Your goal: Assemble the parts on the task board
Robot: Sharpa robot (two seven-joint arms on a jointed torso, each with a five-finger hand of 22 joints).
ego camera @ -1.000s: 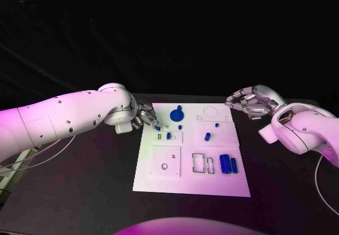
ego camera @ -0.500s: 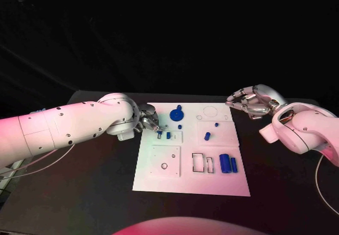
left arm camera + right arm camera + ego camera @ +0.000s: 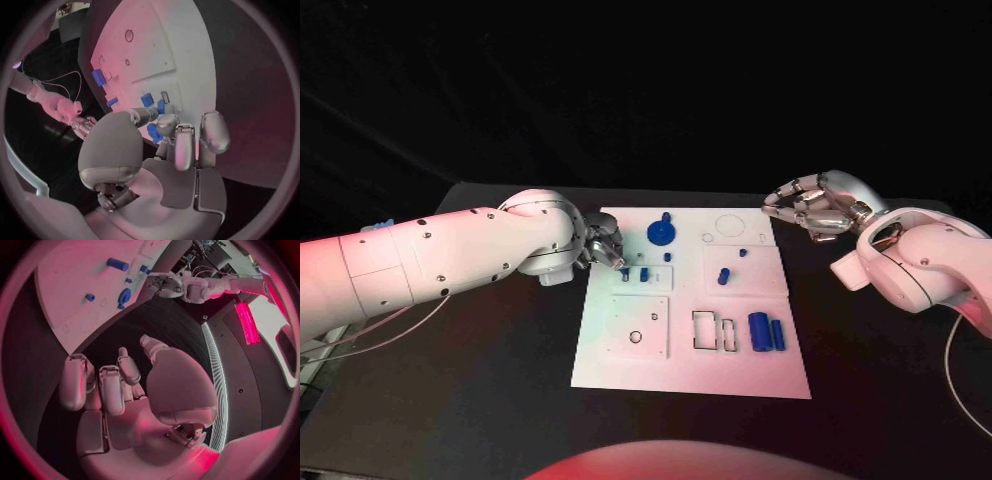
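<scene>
Head view: the white task board (image 3: 689, 345) lies in the middle of the black table (image 3: 473, 400). The left hand (image 3: 603, 247) sits at the board's upper left edge, fingers drawn together over a small blue part (image 3: 626, 271); from here I cannot tell whether it holds the piece. Beside it, toward the top of the board, stands a round blue part (image 3: 659, 235). A small blue peg (image 3: 724, 278) sits right of centre, and two long blue parts (image 3: 764, 334) lie side by side at the board's lower right, next to empty rectangular slots. The right hand (image 3: 812, 212) hovers off the board's upper right corner, fingers curled in around nothing.

Left wrist view: the left hand (image 3: 165, 150) fills the middle, its fingertips (image 3: 167, 121) closed on a blue part (image 3: 154, 133) just at the edge of the task board (image 3: 169, 45). More blue parts (image 3: 99, 77) lie farther along the board.

Right wrist view: the right hand (image 3: 125, 390) is over bare table, fingers curled and empty. The task board (image 3: 81, 285) lies in the upper left of the frame, with a few blue parts (image 3: 117, 263) on it.
</scene>
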